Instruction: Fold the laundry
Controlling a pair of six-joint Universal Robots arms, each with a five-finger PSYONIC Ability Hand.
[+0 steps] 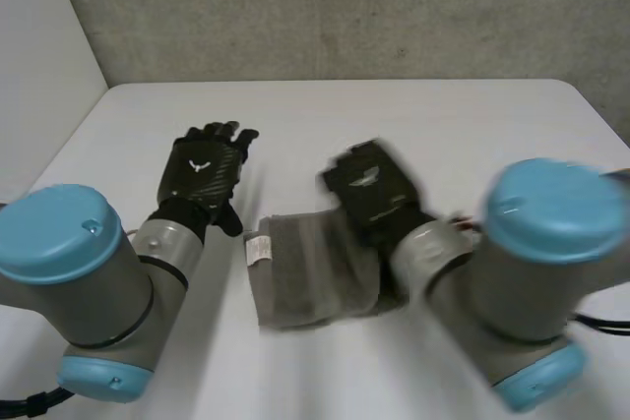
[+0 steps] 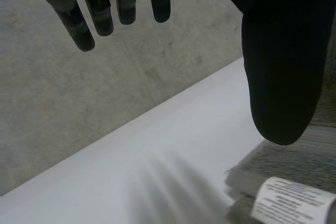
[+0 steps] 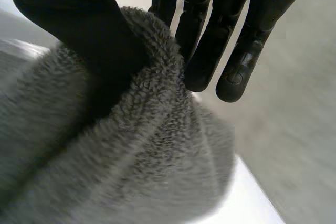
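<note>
**Right wrist view: R pinch on a soft fleece ridge**

Right wrist view gives you the right hand (image 3: 79,30) clamped on the grey cloth (image 3: 131,171). The thumb presses into one side of a raised ridge of pile, the fingers are nearly straight vs. the other side, and the ridge is squeezed between. So it's a pinch, not a wrap, w/ not much fabric in it. In the head view that hand sits at the cloth's far right corner, palm down over the edge.

Handling, my read: fleece-type pile, thick, light, fully limp. It'll sag from whatever pt you lift, w/ no stiffness to carry a fold across. The fuzzy surface prob. grips the fingers well, so slip is low risk. It may also drag on its own lower layer & on the table (image 1: 443,125). Nothing fragile. Best hold is at corners or along an edge, two pts well apart, so the lifted edge comes over straight. A one-corner lift will likely trail diagonally.

Left hand (image 1: 204,172): fingers straight & spread, thumb clear, holding nothing. It's over bare table, just beside the cloth's left edge, not touching it as far as I can tell. Left wrist view puts its thumb tip near the white label (image 2: 291,200) at that edge.

Cloth lies as a rough rectangle, looks layered, btw. the two arms toward the table's near side.
</note>
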